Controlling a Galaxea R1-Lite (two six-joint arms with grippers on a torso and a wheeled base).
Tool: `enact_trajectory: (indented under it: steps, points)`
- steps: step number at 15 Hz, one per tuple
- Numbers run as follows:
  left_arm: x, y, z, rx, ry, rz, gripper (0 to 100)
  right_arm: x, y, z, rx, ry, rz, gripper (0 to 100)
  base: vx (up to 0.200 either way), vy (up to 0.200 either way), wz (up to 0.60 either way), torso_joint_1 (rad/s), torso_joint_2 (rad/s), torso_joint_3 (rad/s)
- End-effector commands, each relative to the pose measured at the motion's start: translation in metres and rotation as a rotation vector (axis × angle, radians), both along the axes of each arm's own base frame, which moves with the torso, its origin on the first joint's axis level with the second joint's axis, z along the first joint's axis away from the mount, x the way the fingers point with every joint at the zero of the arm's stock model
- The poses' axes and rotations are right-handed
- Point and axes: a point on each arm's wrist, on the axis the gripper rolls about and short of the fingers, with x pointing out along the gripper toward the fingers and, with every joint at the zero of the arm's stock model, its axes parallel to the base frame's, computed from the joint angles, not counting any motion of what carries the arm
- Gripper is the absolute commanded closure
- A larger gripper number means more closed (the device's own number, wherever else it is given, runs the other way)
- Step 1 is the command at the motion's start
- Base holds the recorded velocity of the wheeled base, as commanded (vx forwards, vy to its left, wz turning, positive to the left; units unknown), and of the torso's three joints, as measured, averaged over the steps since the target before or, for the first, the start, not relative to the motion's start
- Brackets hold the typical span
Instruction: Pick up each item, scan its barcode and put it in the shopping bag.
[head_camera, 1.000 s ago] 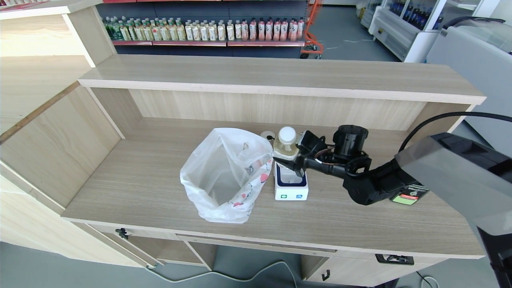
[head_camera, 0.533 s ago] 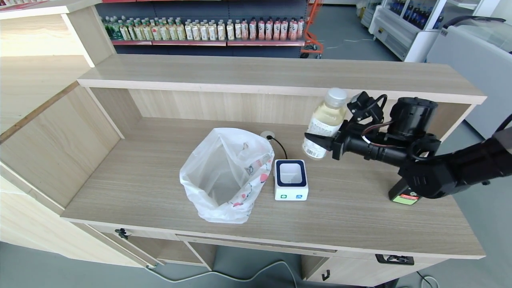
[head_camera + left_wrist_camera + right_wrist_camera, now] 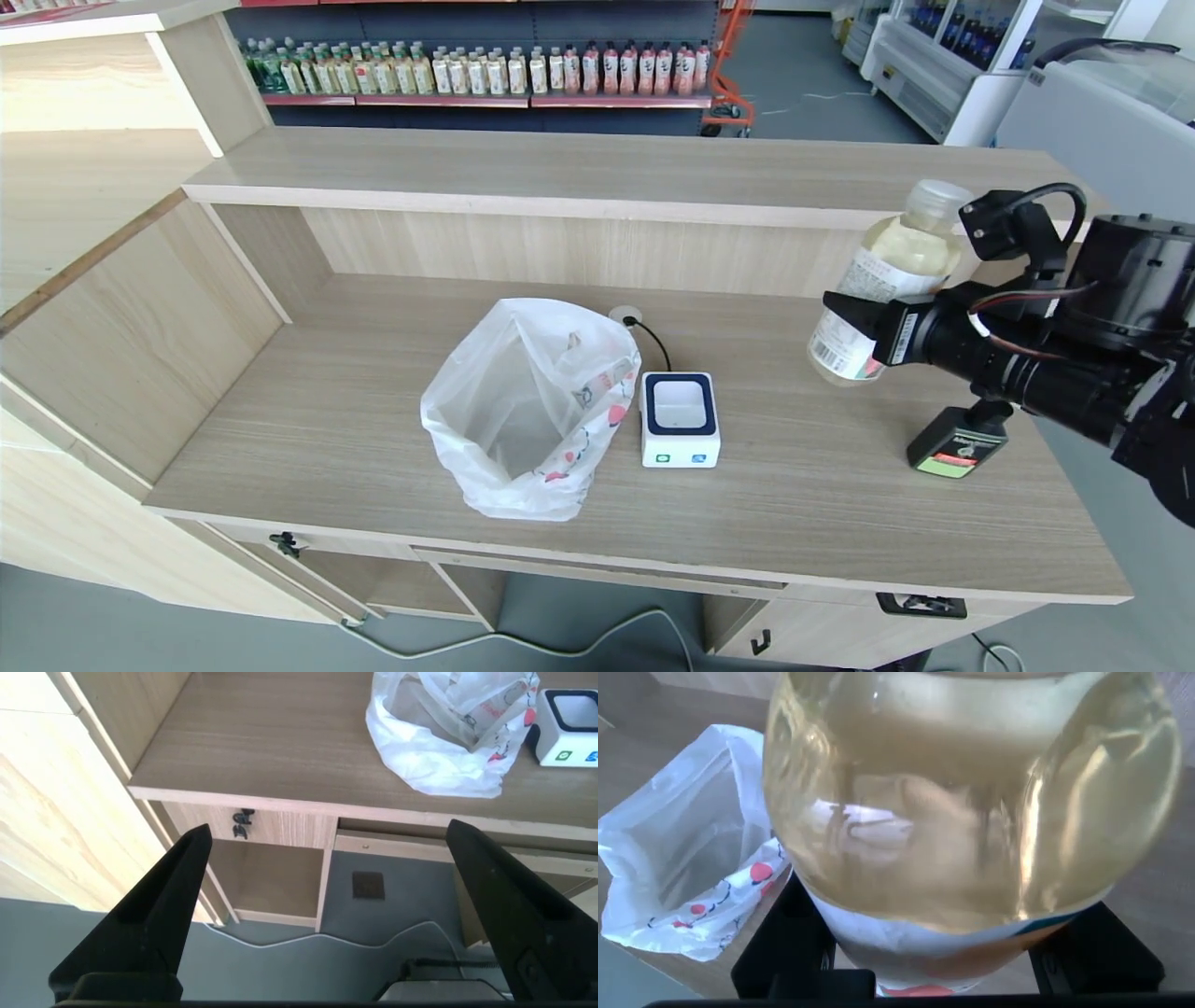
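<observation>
My right gripper [image 3: 864,322] is shut on a clear bottle [image 3: 882,280] of pale yellow drink with a white cap, held tilted in the air over the right end of the counter. Up close, the bottle [image 3: 971,812] bulges large, label downward. The white shopping bag [image 3: 527,401] stands open at mid-counter, and the white barcode scanner [image 3: 680,418] sits just right of it. My left gripper [image 3: 336,915] hangs open above and out past the counter's front edge, with the bag [image 3: 448,728] and the scanner [image 3: 570,728] at the top of its view.
A small dark item with a red and green label [image 3: 952,443] lies on the counter under my right arm. A raised wooden ledge [image 3: 607,177] runs along the back. A black cable [image 3: 653,341] leads from the scanner to the back wall.
My right arm carried the bottle from over the scanner up and away to the right end of the counter. The bag and scanner have not moved.
</observation>
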Motion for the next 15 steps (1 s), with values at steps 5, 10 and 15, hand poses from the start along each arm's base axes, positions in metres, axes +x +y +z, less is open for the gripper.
enact_trajectory:
  steps: [5, 10, 15]
  points:
    - [0.000, 0.000, 0.000, 0.001, 0.001, 0.000, 0, -0.024, 0.007, 0.013, 0.030, -0.037, 0.046, 100, 0.000, 0.000, 0.00, 0.000, 0.00, 0.000]
    - [0.000, 0.000, 0.000, 0.001, -0.001, 0.000, 0, -0.021, 0.016, 0.008, 0.027, -0.018, 0.071, 100, 0.000, 0.040, 0.00, 0.000, 0.00, 0.001]
    - [0.000, 0.000, 0.000, 0.001, -0.001, 0.000, 0, 0.007, 0.051, 0.005, 0.092, 0.017, 0.157, 100, 0.000, 0.200, 0.00, 0.004, 0.00, 0.003]
